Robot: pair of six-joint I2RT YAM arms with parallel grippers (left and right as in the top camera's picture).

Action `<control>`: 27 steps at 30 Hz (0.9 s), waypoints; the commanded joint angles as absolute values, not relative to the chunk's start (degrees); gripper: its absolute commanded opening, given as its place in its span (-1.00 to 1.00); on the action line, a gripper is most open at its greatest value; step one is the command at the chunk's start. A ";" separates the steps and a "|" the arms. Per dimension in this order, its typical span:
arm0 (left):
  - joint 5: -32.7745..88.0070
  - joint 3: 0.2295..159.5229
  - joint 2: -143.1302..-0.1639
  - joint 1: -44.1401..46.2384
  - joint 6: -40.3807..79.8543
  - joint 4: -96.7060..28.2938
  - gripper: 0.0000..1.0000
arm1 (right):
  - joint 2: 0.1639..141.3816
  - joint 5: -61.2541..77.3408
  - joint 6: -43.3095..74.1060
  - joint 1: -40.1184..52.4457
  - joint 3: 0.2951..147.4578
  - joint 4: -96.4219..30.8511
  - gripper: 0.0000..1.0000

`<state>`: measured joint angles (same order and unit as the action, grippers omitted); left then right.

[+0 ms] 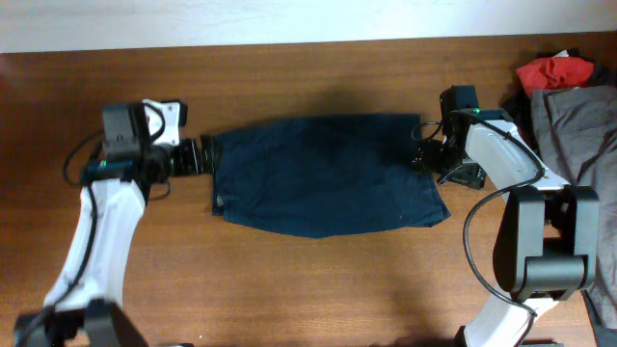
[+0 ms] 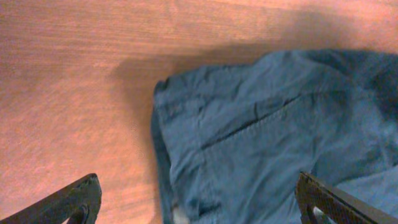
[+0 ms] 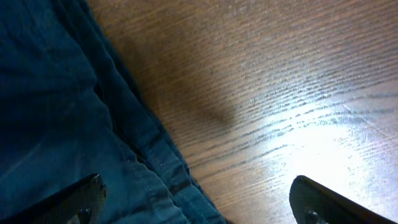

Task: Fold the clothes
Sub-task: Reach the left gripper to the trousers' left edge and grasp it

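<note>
A dark navy blue garment [image 1: 328,173] lies spread flat in the middle of the wooden table, with a small white label [image 1: 218,201] at its left edge. My left gripper [image 1: 204,154] is open at the garment's upper left corner; in the left wrist view its fingers straddle the garment's edge [image 2: 249,137] and the white label [image 2: 180,214]. My right gripper [image 1: 422,152] is open at the garment's right edge; in the right wrist view the stitched hem [image 3: 155,155] runs between its fingers. Neither gripper holds cloth.
A grey garment [image 1: 578,135] and a red one [image 1: 554,69] are piled at the far right of the table. The table's back edge [image 1: 289,43] runs along the top. Bare wood [image 1: 318,280] lies in front of the navy garment.
</note>
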<state>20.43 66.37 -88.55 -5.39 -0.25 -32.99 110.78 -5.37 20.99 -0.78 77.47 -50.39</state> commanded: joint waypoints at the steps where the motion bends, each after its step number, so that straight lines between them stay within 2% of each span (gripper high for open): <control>1: 27.90 68.69 -92.86 -5.39 0.67 -32.58 0.98 | 109.43 -6.50 21.23 -0.89 78.22 -50.39 0.97; 6: 25.41 68.69 -96.49 -4.99 1.76 -31.09 0.98 | 109.43 -6.50 21.23 -0.89 78.22 -50.28 0.97; 17: 0.93 68.71 -104.18 4.78 13.78 -31.51 0.98 | 109.43 -6.50 21.26 -0.89 78.22 -50.33 0.98; 27: 0.21 68.69 -111.00 5.37 15.20 -30.26 0.98 | 109.43 -6.74 21.21 -0.89 78.22 -52.97 0.97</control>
